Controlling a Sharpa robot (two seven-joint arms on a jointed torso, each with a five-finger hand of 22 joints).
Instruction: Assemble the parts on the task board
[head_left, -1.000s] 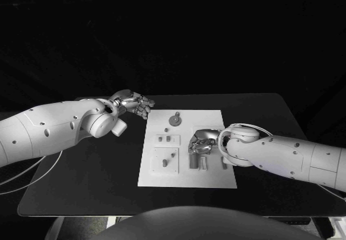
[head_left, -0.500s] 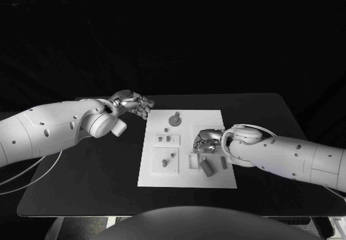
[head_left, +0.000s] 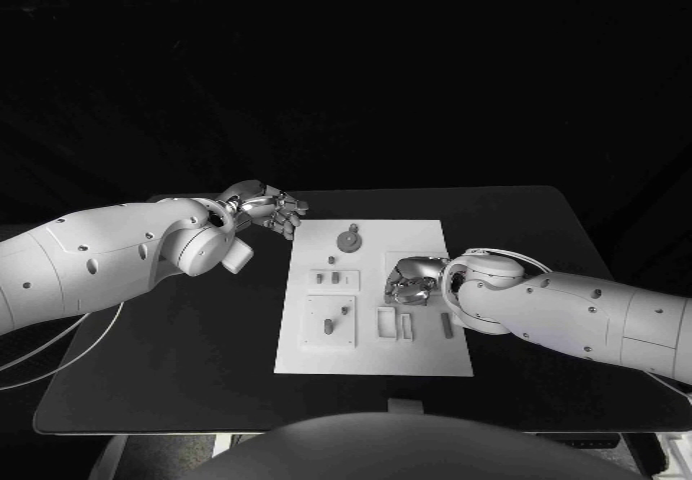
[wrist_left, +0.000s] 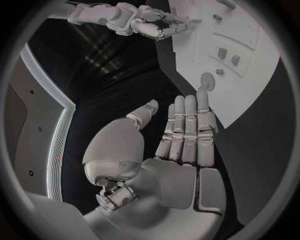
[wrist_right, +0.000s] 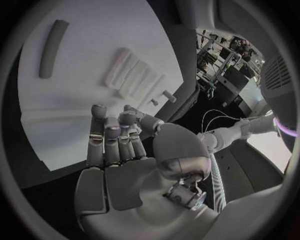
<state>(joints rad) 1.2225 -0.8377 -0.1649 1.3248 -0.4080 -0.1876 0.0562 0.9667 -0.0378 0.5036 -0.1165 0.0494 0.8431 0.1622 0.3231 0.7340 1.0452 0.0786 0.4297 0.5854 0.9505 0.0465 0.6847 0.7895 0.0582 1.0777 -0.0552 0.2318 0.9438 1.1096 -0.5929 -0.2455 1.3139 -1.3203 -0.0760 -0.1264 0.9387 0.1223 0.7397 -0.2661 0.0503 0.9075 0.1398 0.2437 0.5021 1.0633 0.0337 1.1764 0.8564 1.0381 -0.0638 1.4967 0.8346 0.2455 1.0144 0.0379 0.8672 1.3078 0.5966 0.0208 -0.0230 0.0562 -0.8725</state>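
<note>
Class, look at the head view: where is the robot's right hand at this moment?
The right hand is over the task board, on its right half toward the robot's right side, just beyond the small grey parts lying there, its fingers holding nothing.

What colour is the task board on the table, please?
White; the task board shows best in the head view, against the black table.

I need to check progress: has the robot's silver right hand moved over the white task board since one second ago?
Yes. The right hand drew back toward the task board far edge.
</note>
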